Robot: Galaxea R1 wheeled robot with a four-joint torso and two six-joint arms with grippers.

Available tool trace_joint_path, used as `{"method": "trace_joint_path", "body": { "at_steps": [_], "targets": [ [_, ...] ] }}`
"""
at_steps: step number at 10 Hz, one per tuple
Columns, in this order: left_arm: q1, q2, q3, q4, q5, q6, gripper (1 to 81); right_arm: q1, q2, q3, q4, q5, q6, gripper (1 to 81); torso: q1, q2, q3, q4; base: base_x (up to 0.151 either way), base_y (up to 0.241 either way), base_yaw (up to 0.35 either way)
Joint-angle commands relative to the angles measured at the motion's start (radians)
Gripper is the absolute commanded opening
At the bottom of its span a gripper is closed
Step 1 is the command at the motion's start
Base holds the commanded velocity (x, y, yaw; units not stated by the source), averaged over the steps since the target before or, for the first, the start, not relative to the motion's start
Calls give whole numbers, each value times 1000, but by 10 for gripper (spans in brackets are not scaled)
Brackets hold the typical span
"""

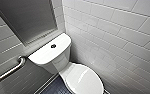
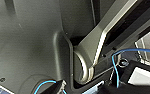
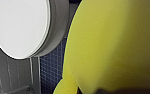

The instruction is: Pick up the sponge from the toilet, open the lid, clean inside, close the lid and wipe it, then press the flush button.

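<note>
right tool: closed on the sponge; the yellow body sits right up against the wrist camera, clear of the toilet, with blue mosaic floor behind it; fingers themselves hard to make out, just a dark edge under the sponge; left tool: cannot tell its state, the left wrist view has dark robot housing, a jointed bar and a blue cable; the lid is down, shut flat on the bowl, white and glossy; in the right wrist view its oval face sits beside the sponge, apart from it; tank top flat, with the round dark flush button near its middle; metal grab bar on the wall to the left of the tank; grey framed panel above the tank; white tiled wall close along the toilet's right side
</note>
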State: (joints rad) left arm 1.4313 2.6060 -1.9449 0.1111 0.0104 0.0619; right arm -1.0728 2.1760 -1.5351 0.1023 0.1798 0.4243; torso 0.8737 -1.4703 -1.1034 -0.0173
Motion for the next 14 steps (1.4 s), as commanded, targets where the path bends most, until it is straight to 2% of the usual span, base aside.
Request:
{"method": "trace_joint_path", "body": {
  "at_steps": [1,3,5,7,8,11,14],
  "targets": [
    [-77,-115,170,-1,88,-19,811,-97,-49,11,83,-60,-136,10,0,0,0,0,0,0,0],
    [-166,-174,241,-10,89,-24,811,-256,-8,-77,-32,-42,-137,10,0,0,0,0,0,0,0],
    [-264,-205,261,-96,88,-70,811,-368,77,-252,-35,-33,-137,10,0,0,0,0,0,0,0],
    [-341,-208,257,-163,85,-109,811,-461,130,-330,-33,53,-133,10,0,0,0,0,0,0,0],
    [-373,-208,261,-168,75,-119,811,-488,142,-333,-36,73,-133,10,0,0,0,0,0,0,0],
    [-452,-179,268,-246,79,-195,811,-516,190,-347,-43,64,-144,10,0,0,0,0,0,0,0],
    [-509,-154,300,-263,100,-211,811,-527,196,-326,-43,63,-144,10,0,-1,0,0,0,0,0]
  ]
}}
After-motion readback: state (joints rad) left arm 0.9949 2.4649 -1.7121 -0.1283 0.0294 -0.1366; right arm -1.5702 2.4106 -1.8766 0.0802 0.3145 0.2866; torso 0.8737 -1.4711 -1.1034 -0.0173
